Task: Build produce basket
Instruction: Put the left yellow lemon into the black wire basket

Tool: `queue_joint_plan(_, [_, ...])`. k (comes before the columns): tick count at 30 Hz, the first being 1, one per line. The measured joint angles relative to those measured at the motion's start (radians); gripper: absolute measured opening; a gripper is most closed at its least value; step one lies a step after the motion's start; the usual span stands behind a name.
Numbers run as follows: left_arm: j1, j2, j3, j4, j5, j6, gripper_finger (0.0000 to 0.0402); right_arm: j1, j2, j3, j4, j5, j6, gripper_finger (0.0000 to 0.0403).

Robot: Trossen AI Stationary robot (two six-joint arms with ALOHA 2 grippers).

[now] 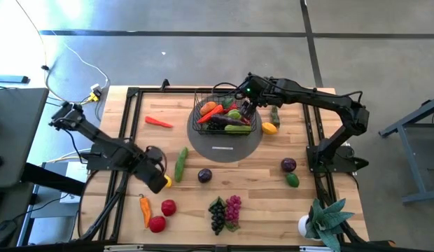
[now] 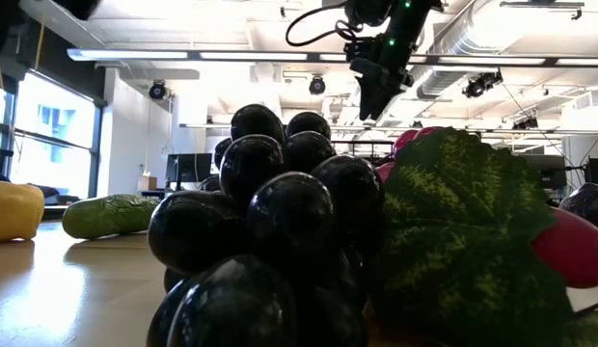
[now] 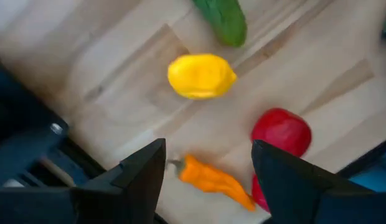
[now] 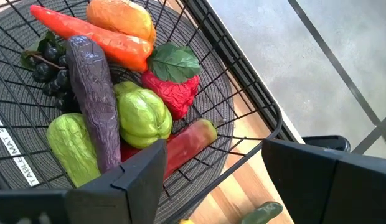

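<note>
The black wire basket (image 1: 225, 116) stands on a grey round mat (image 1: 224, 145) at the table's far middle. It holds several produce pieces: a purple eggplant (image 4: 93, 99), green peppers (image 4: 143, 115), a red chili (image 4: 93, 34) and an orange pepper (image 4: 121, 17). My right gripper (image 4: 215, 168) hovers open above the basket's right rim (image 4: 255, 106), touching nothing. My left gripper (image 3: 208, 168) is open and points down over the table's near left, above an orange pepper (image 3: 215, 180), with a yellow lemon (image 3: 201, 76) and a red tomato (image 3: 281, 130) beside it.
Loose produce lies on the table: a cucumber (image 1: 180, 163), a red chili (image 1: 159, 122), a lemon (image 1: 269, 128), dark and purple grapes (image 1: 224, 213), and a purple piece (image 1: 288, 164) beside a green one (image 1: 292, 180). A potted plant (image 1: 325, 220) stands at the near right corner.
</note>
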Motion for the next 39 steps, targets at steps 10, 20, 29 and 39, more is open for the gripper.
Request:
queue_joint_plan(10, [-0.134, 0.001, 0.000, 0.146, -0.034, -0.088, 0.0227, 0.000, 0.000, 0.000, 0.008, 0.000, 0.004, 0.0248])
queue_joint_plan(20, [-0.169, 0.019, -0.001, 0.120, -0.043, -0.048, 0.0234, 0.000, 0.000, 0.000, 0.011, 0.000, 0.110, 0.0248])
queue_joint_plan(29, [-0.151, 0.039, -0.001, 0.120, -0.106, 0.109, 0.0232, 0.000, 0.000, 0.000, 0.011, 0.000, 0.121, 0.0248])
queue_joint_plan(39, [-0.116, 0.152, -0.001, 0.122, -0.139, 0.986, 0.0232, 0.000, 0.000, 0.000, 0.006, -0.011, 0.142, 0.0248])
